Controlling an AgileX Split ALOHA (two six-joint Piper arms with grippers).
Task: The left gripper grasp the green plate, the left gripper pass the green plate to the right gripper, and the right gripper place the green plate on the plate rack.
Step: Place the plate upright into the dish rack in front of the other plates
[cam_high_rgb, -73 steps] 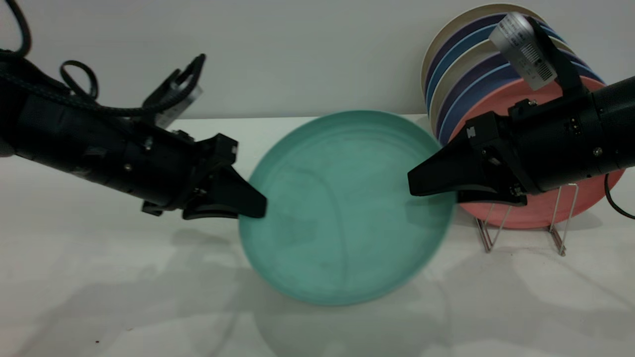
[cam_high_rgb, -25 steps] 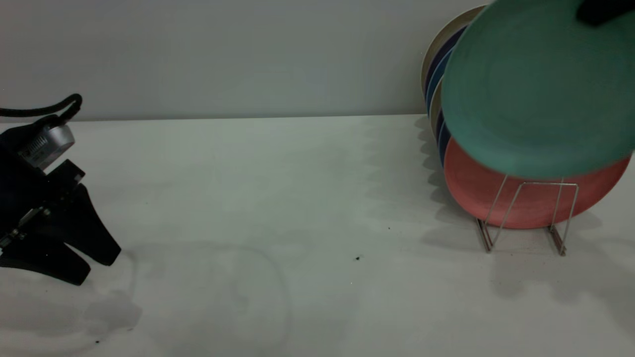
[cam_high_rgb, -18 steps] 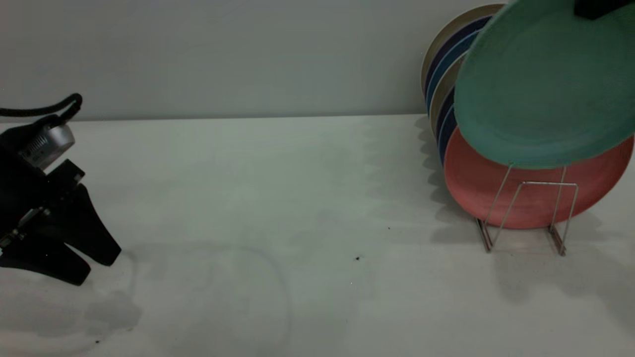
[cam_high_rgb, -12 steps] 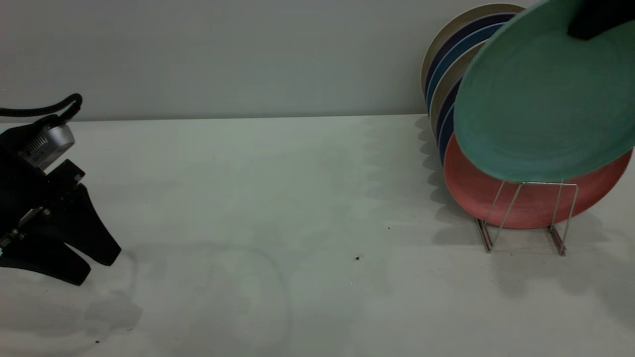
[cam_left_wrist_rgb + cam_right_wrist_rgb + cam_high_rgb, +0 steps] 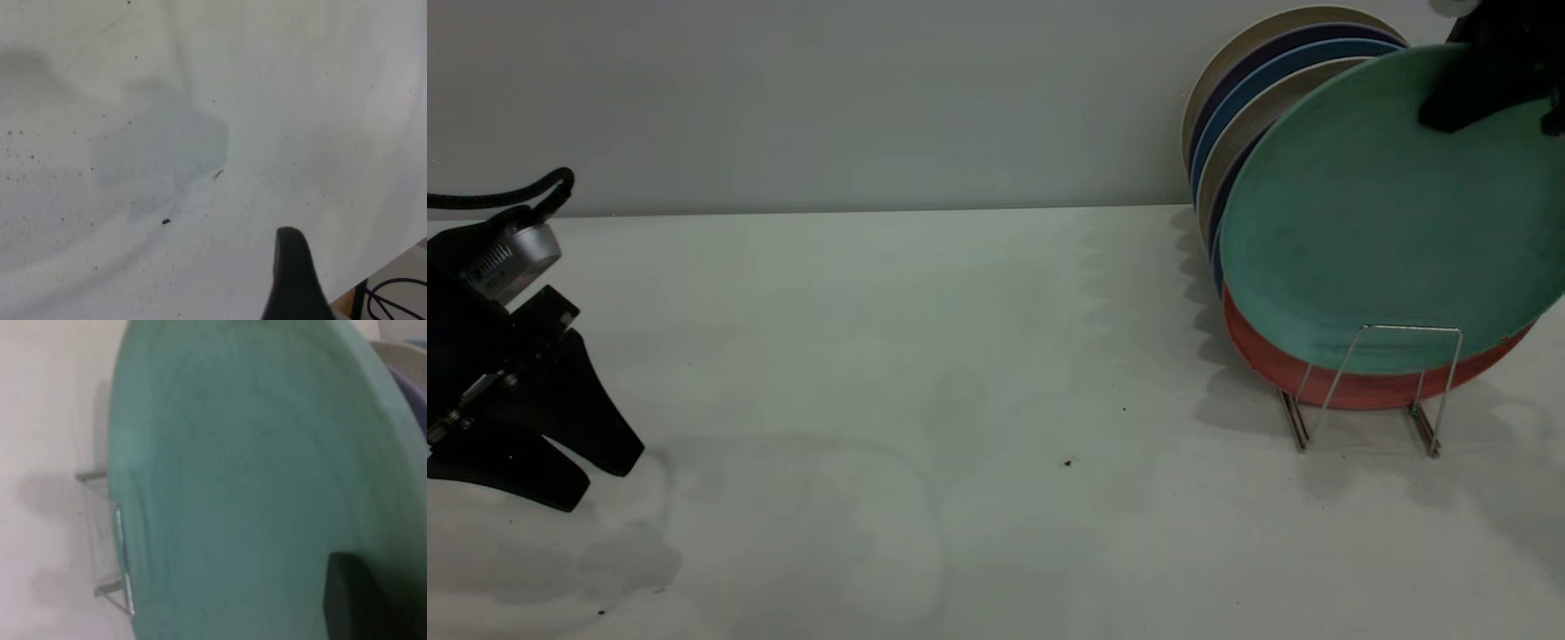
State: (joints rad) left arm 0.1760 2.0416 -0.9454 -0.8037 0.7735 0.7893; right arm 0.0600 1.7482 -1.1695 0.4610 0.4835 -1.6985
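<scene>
The green plate (image 5: 1369, 222) stands nearly upright at the plate rack (image 5: 1405, 328), leaning back against the salmon-pink plate (image 5: 1352, 391). Its lower edge sits behind the rack's front wire loop, a little higher than the pink plate's bottom. My right gripper (image 5: 1463, 98) is shut on the green plate's upper rim at the top right. In the right wrist view one finger (image 5: 353, 600) lies on the plate's face (image 5: 253, 473), and the rack wire (image 5: 120, 540) shows beside it. My left gripper (image 5: 605, 484) is parked at the far left, open and empty. One finger (image 5: 293, 280) shows in its wrist view.
Blue and beige plates (image 5: 1280, 67) stand stacked in the rack behind the pink one, close to the back wall. The white table (image 5: 960, 356) lies between the two arms. The table's edge and a cable (image 5: 393, 297) show in the left wrist view.
The right gripper has lowered the green plate from above the rack down behind the front wire loop, so it now covers most of the pink plate. The left gripper has moved away to the far left and a little lower.
</scene>
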